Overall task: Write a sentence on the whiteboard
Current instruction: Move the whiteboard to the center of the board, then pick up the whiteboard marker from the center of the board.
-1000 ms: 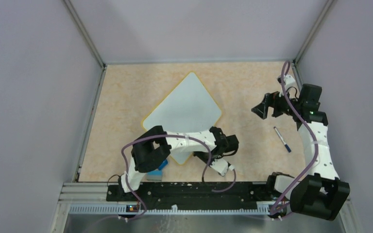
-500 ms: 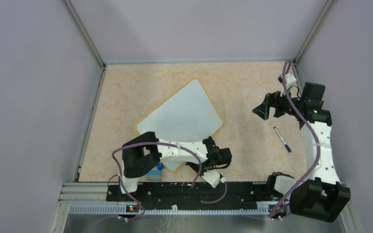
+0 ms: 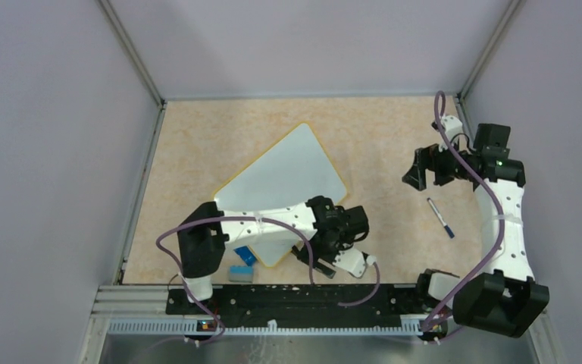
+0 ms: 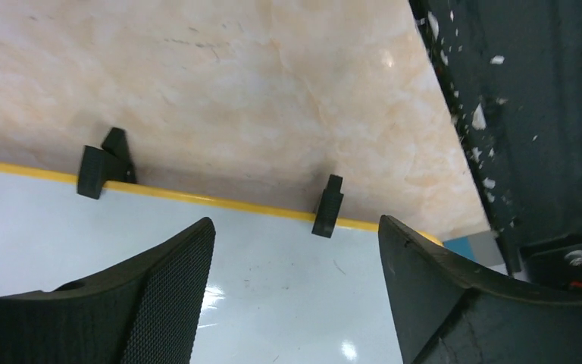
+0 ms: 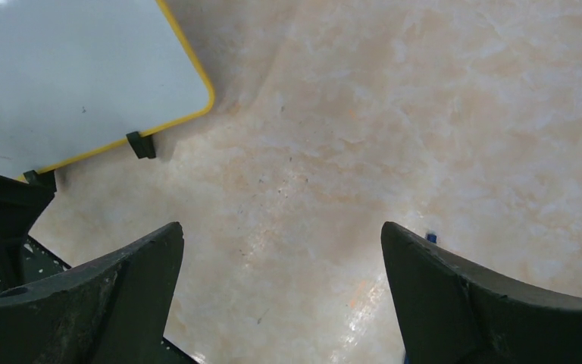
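The whiteboard (image 3: 284, 180) lies tilted on the table, white with a yellow rim. It shows no sentence, only faint specks. My left gripper (image 3: 316, 250) hovers over the board's near right edge. In the left wrist view the left gripper (image 4: 295, 224) stands open above the white surface (image 4: 273, 303), with nothing between its fingers. Two black clips (image 4: 100, 168) (image 4: 327, 206) sit on the rim just beyond. My right gripper (image 3: 424, 168) is open over bare table at the right, empty in its own view (image 5: 282, 227). The board's corner (image 5: 68, 76) shows at upper left there.
A marker pen (image 3: 440, 218) lies on the table below the right gripper; its blue tip (image 5: 430, 237) peeks beside the right finger. A blue eraser (image 3: 244, 255) and a grey block (image 3: 239, 273) lie by the board's near corner. The black base rail (image 4: 530, 114) runs close by.
The board was turned and dragged toward the near left while the left gripper was shut on its edge. The left gripper has now opened and let go. The right arm drifted slightly right.
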